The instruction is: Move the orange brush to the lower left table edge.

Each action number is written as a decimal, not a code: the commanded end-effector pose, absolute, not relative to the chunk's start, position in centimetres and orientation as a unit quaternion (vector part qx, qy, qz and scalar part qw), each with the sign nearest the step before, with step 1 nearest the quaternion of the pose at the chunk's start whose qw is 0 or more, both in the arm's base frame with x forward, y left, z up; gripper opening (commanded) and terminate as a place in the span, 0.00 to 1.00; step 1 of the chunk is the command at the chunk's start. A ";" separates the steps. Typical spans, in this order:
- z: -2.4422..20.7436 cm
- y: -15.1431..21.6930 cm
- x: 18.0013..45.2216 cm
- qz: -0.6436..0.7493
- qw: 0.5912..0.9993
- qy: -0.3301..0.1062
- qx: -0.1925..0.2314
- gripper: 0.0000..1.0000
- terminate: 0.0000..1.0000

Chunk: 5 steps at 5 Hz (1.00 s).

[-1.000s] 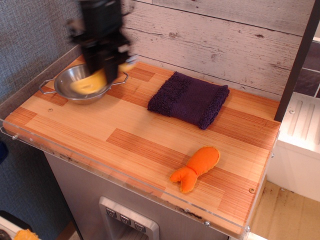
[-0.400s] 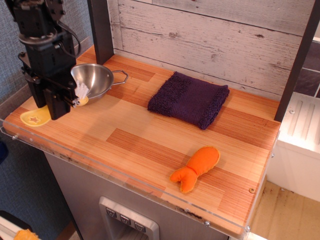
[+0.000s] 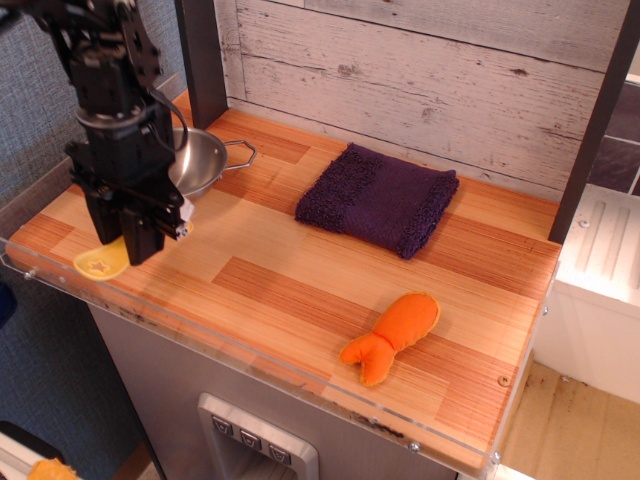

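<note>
Near the surface's [image 3: 300,290] lower left edge, hand [image 3: 135,238] is pinching the orange brush [image 3: 103,264]; lowering gently, releasing inside the rim seems best.

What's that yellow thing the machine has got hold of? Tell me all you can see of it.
It is the brush, small, yellow-orange, plastic by its look. Its flat rounded handle, with a small dark cutout, pokes out below the black hand near the table's lower left edge. White bristles show at the hand's right side. The hand hides the middle, and whether the handle touches the wood I cannot tell.
</note>
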State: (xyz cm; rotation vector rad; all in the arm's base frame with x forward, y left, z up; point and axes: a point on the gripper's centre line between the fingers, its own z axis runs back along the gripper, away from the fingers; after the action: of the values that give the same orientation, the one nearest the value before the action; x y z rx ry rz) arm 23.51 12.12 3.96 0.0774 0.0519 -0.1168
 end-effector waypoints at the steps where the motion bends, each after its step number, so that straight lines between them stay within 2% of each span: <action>1: 3.0 13.6 25.8 -0.051 0.997 0.033 0.050 0.00 0.00; 5: 2.1 14.0 25.9 -0.036 0.999 0.030 0.019 0.00 0.00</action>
State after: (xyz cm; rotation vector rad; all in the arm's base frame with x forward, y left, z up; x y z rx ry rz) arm 25.22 13.07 1.09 0.0296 0.0660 -0.0765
